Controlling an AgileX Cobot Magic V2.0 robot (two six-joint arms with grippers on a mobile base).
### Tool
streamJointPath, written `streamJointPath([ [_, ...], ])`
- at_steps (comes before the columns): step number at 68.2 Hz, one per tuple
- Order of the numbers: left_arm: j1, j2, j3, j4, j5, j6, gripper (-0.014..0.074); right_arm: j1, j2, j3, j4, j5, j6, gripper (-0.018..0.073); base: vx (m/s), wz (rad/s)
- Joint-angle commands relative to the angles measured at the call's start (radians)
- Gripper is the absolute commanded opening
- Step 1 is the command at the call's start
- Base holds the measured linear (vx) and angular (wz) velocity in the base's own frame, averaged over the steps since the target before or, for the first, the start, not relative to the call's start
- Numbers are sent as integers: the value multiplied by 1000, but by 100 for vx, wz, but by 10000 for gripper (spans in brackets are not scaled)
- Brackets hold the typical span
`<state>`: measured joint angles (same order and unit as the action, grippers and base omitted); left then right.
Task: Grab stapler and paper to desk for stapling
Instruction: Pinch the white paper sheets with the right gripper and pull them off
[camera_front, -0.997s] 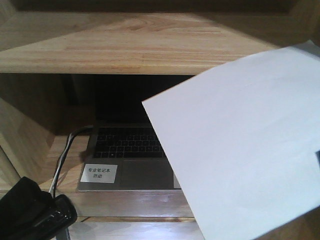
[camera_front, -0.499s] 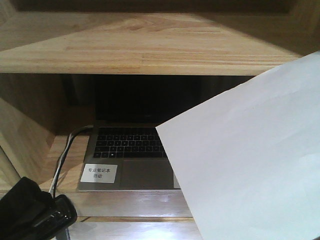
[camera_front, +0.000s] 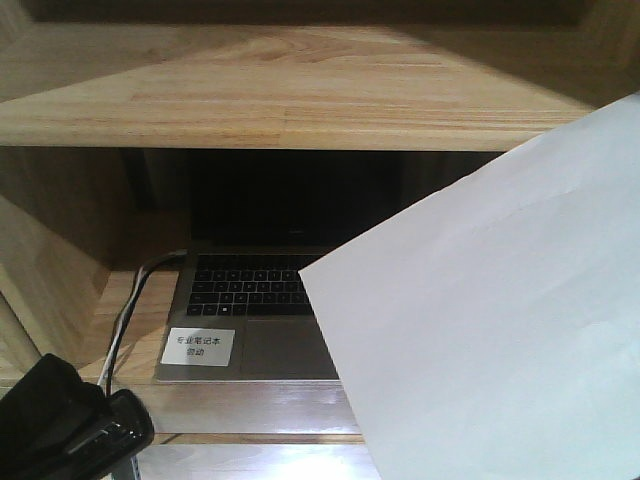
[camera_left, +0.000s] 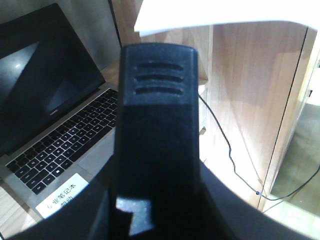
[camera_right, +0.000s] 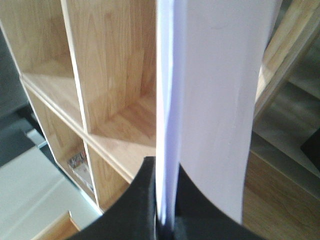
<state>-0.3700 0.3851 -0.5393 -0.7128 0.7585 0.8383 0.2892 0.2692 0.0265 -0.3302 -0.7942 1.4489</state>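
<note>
A black stapler (camera_left: 157, 100) with ribbed grooves near its far end fills the middle of the left wrist view. My left gripper (camera_left: 157, 200) is shut on it, the dark jaws flanking its sides. In the front view the same black mass (camera_front: 75, 425) sits at the lower left corner. White paper (camera_front: 500, 340) hangs tilted in the air at the right, covering part of the laptop. It appears edge-on (camera_right: 215, 100) in the right wrist view, pinched at its lower end by my shut right gripper (camera_right: 165, 220). The desk is out of view.
A wooden shelf unit (camera_front: 280, 100) stands ahead, an open laptop (camera_front: 250, 300) in its lower bay with a white label (camera_front: 198, 346) and a cable (camera_front: 125, 310) to its left. Shelf dividers (camera_right: 110, 75) stand close on the right arm's left.
The paper's left corner has dropped and the sheet now covers more of the lower right of the front view. The stapler at the lower left has hardly moved.
</note>
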Motion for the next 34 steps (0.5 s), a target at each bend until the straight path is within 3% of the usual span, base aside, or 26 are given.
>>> streamJointPath([
  [1,2,6,-30,-65,-85,-1,-6,1,8,5,-1,-57,-11,-3,0,0],
  [34,2,6,-30,-65,-85,-1,-6,1,8,5,-1,-57,-11,-3,0,0],
])
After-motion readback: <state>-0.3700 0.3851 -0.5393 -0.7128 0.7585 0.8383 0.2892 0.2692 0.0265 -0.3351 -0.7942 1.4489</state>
